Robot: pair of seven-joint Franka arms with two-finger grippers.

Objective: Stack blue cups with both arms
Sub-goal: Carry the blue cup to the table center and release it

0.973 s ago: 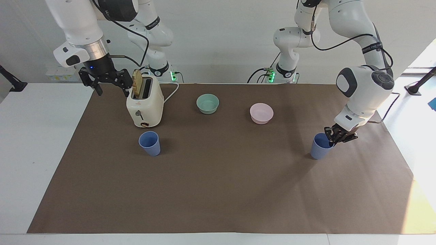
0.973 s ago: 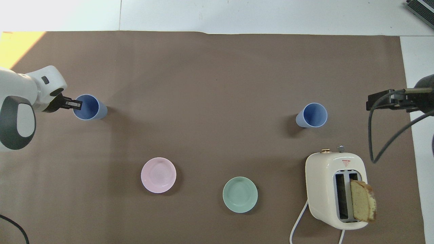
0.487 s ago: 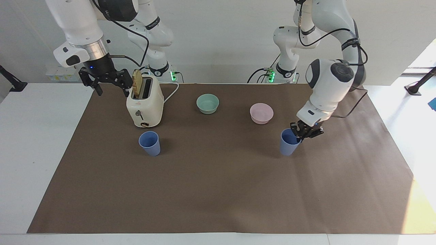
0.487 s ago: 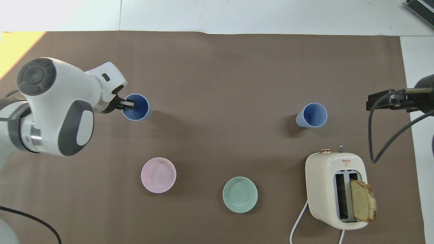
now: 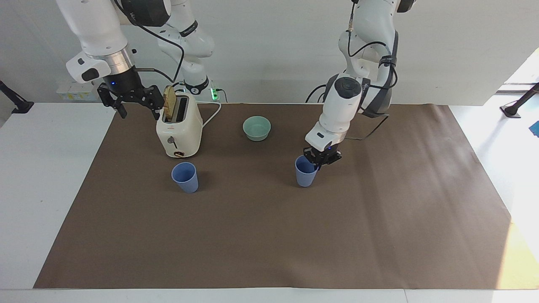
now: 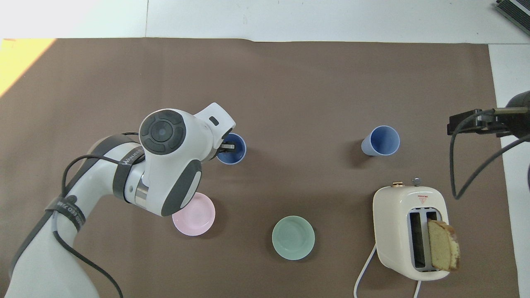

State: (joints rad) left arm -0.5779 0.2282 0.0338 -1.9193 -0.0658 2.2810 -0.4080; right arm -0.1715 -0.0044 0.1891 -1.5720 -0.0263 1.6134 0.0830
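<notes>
Pinching the rim of one blue cup (image 5: 305,176) (image 6: 235,154) is my left gripper (image 5: 318,165) (image 6: 227,146), shut, one finger inside the cup. That cup is upright near the middle of the brown mat; I cannot tell whether it touches the mat. The other blue cup (image 5: 185,177) (image 6: 381,140) stands upright and free on the mat, farther from the robots than the toaster. My right gripper (image 5: 132,103) (image 6: 459,124) waits open and empty in the air beside the toaster, over the mat's edge at the right arm's end.
A cream toaster (image 5: 179,130) (image 6: 408,231) with a bread slice (image 5: 169,103) (image 6: 443,246) in one slot stands near the right arm. A teal bowl (image 5: 257,128) (image 6: 293,237) and a pink bowl (image 6: 198,221), partly under the left arm, sit nearer the robots.
The left arm has carried its blue cup from the left arm's end of the mat to near the middle, toward the other cup. The right arm has not moved.
</notes>
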